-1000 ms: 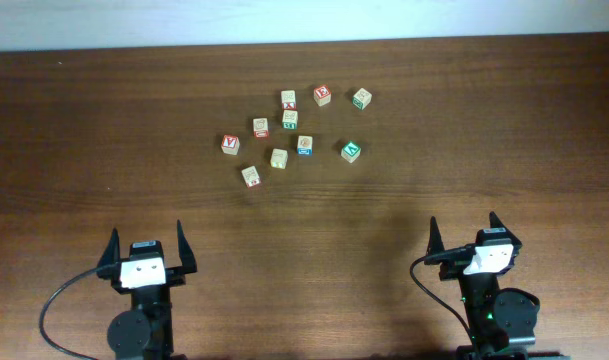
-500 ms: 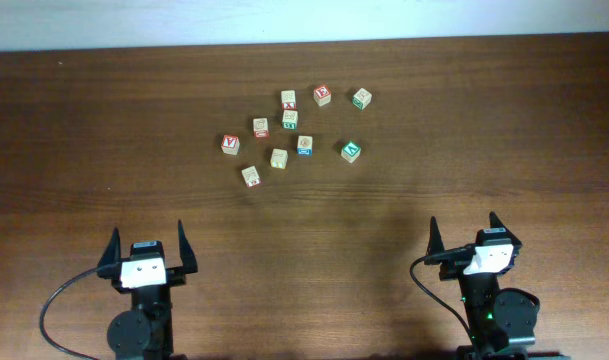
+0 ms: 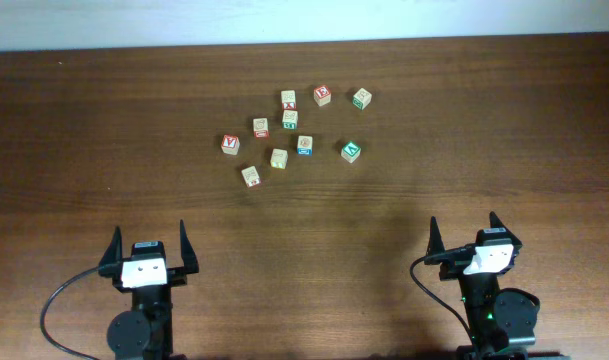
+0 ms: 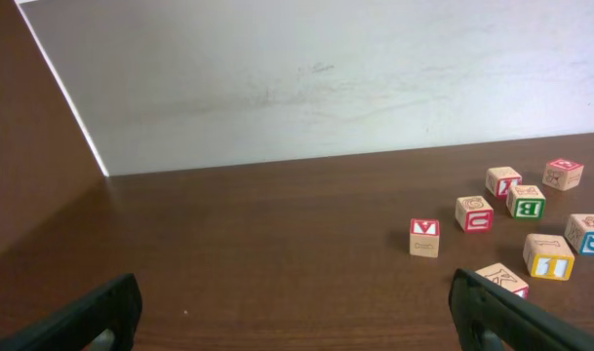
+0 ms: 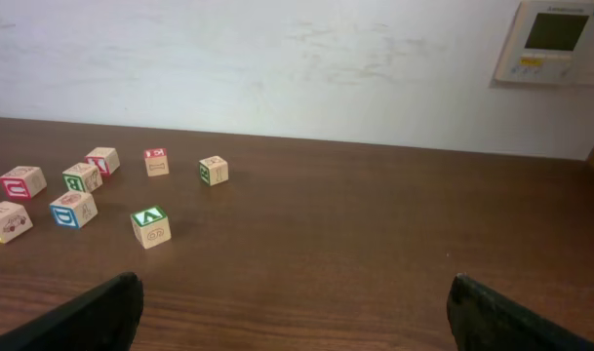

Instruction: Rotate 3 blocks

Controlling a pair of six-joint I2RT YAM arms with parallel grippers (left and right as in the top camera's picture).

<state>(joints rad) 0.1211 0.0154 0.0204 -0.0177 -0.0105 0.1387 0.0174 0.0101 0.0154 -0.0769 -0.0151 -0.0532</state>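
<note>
1. Overhead view. Nothing has moved in the last second.
   - My left hand [image 3: 147,236] and right hand [image 3: 464,226] sit at the near edge of the counter [image 3: 104,130], both spread wide and empty.
   - The green block [image 3: 351,150], the blue-marked block [image 3: 304,145] and the yellow-marked block [image 3: 279,158] lie in the scattered group at the far centre, well apart from both hands.
   - My judgement is that the task has not begun and no block has been rotated.

2. Left wrist view.
   - My fingers [image 4: 82,317] frame the lower corners with nothing between them.
   - The yellow-marked block shows low on the right, and the blue-marked block is cut off by the right edge.
   - The green block is outside this view.
   - A red-faced cube [image 4: 424,237] stands left of them. It is not a target.

3. Right wrist view.
   - The jaws are again wide and bare.
   - This view alone shows the green block's side faces, and I judge it the closest target for my right hand.
   - The blue-marked block sits to its left, and the yellow-marked block is at the left edge.
   - A wall panel [image 5: 555,41] appears in this view only.
</note>
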